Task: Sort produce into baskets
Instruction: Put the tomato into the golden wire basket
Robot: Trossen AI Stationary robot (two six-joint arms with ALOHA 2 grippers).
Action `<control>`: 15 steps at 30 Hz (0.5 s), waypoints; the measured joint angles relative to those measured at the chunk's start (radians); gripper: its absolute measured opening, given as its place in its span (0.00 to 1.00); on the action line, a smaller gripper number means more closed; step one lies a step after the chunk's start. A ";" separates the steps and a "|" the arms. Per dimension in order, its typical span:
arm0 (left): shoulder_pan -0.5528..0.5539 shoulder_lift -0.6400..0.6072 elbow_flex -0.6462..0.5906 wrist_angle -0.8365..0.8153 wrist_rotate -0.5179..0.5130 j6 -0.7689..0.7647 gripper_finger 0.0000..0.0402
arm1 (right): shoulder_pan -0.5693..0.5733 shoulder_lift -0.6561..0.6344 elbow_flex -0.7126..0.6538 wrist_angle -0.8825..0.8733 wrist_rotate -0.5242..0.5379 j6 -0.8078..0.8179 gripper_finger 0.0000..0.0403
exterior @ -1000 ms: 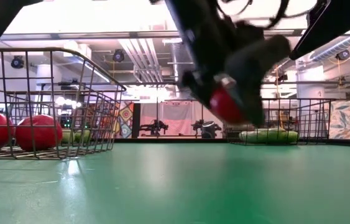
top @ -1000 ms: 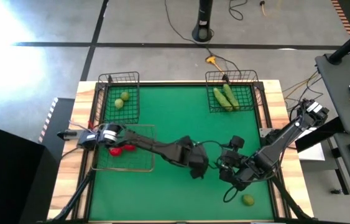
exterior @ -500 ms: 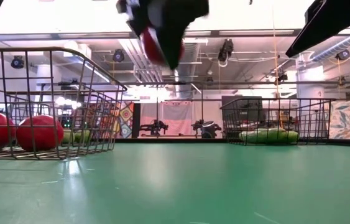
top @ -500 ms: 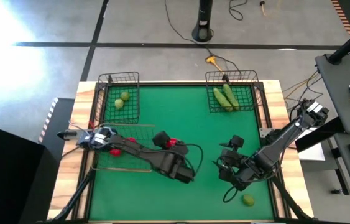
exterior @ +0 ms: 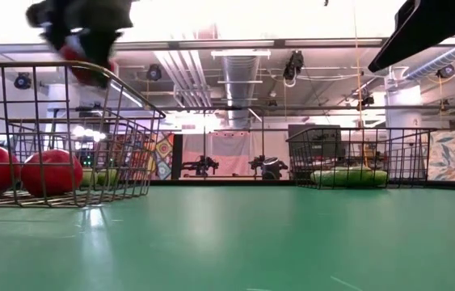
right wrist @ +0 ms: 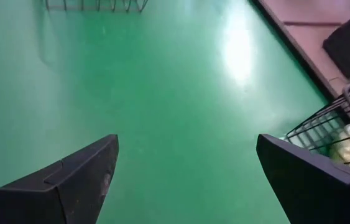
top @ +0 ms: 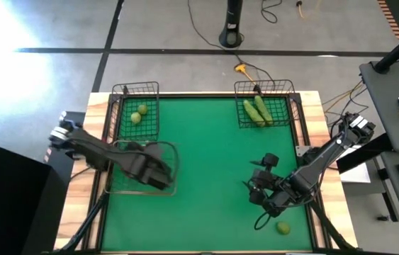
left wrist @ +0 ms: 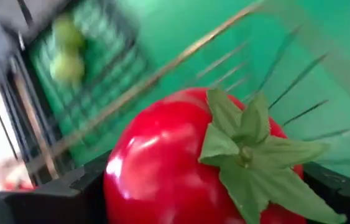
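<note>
My left gripper point(top: 155, 173) is shut on a round red piece with a green top point(left wrist: 187, 168). It hangs over the wide grey-wire basket point(top: 173, 149), above its rim in the low view point(exterior: 86, 69). Two more red pieces point(exterior: 49, 171) lie on that basket's floor. The far left dark basket point(top: 136, 112) holds two yellow-green pieces. The far right dark basket point(top: 262, 111) holds two green cucumbers. One yellow-green piece point(top: 283, 227) lies on the mat near the front right. My right gripper point(right wrist: 187, 180) is open and empty well above the mat. My left gripper pinches the red piece by its two opposite round sides point(left wrist: 115, 186) between its two fingers point(left wrist: 84, 190). The piece's green top point(left wrist: 243, 149) faces the wrist camera. The fingers come from above. The piece hangs clear of the basket point(exterior: 90, 73).
The green mat point(top: 206, 142) between the baskets lies open. My right arm point(top: 305, 177) reaches in from the table's right side, near the loose yellow-green piece. Wooden borders frame the mat on the left and right.
My left gripper has carried the red piece up from low over the middle of the mat and toward the table's left edge. It now stands over the wide grey basket, still shut on the piece. My right arm has kept still.
</note>
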 joint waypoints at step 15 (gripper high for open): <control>-0.045 -0.162 -0.478 0.564 0.225 -0.113 0.77 | -0.029 0.000 -0.002 0.073 0.013 -0.059 0.93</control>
